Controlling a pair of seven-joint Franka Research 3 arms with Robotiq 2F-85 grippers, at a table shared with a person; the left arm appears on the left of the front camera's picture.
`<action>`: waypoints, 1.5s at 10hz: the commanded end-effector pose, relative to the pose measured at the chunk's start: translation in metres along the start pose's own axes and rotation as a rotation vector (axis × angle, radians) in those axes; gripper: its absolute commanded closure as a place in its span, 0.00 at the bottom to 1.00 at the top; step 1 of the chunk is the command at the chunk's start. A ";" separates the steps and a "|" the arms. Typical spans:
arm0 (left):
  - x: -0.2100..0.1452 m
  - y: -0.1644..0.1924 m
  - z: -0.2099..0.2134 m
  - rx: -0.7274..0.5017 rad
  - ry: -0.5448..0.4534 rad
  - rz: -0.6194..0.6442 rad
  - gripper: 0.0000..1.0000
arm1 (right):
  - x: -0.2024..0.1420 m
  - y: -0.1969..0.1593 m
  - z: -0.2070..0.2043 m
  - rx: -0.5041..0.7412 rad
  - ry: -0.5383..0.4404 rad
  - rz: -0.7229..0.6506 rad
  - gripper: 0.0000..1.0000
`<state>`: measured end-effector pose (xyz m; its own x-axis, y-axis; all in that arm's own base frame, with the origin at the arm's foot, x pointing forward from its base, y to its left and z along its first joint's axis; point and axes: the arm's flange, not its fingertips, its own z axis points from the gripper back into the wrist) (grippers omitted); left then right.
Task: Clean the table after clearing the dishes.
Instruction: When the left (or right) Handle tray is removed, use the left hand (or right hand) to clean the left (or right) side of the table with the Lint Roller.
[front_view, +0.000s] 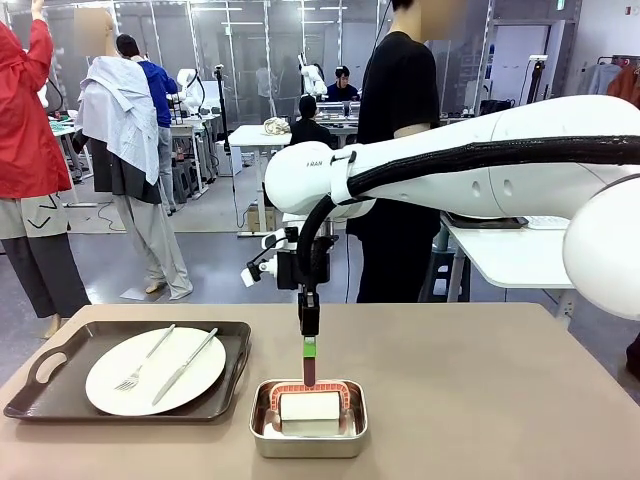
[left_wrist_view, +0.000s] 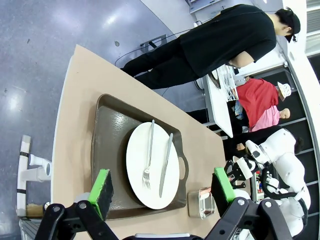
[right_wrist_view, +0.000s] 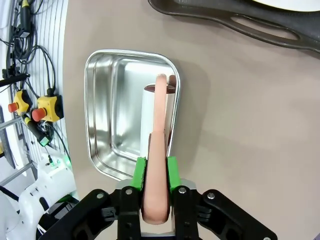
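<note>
Jaws on the right squeeze the pink handle (right_wrist_view: 159, 115) of a white roller in the shiny steel pan (front_view: 300, 447), likely for wiping the brown surface (front_view: 480, 380); left jaws hang open.

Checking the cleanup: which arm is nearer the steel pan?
Right arm: jaws just above the steel pan, shut on the pink handle; left jaws hang open facing the tray, pan off to one side.

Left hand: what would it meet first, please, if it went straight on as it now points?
Probably the white plate on the brown tray, near its knife; the open left hand points at it, depth unclear.
</note>
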<state>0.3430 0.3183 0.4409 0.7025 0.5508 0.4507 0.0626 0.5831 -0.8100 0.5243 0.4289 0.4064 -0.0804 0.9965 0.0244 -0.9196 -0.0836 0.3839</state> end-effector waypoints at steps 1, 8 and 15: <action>0.002 0.000 0.003 -0.014 0.000 -0.003 0.00 | 0.003 0.023 0.009 -0.040 0.024 -0.055 0.99; 0.002 0.000 0.003 -0.014 0.000 -0.003 0.00 | -0.155 0.158 0.031 -0.210 -0.582 -0.765 0.94; 0.002 0.000 0.003 -0.014 0.000 -0.003 0.00 | -0.317 0.148 -0.046 -0.019 -1.155 -1.076 0.94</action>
<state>0.3436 0.3188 0.4408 0.7030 0.5504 0.4504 0.0622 0.5833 -0.8099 0.3885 0.1001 0.4214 0.9150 0.0433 0.4012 -0.3153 0.6971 0.6439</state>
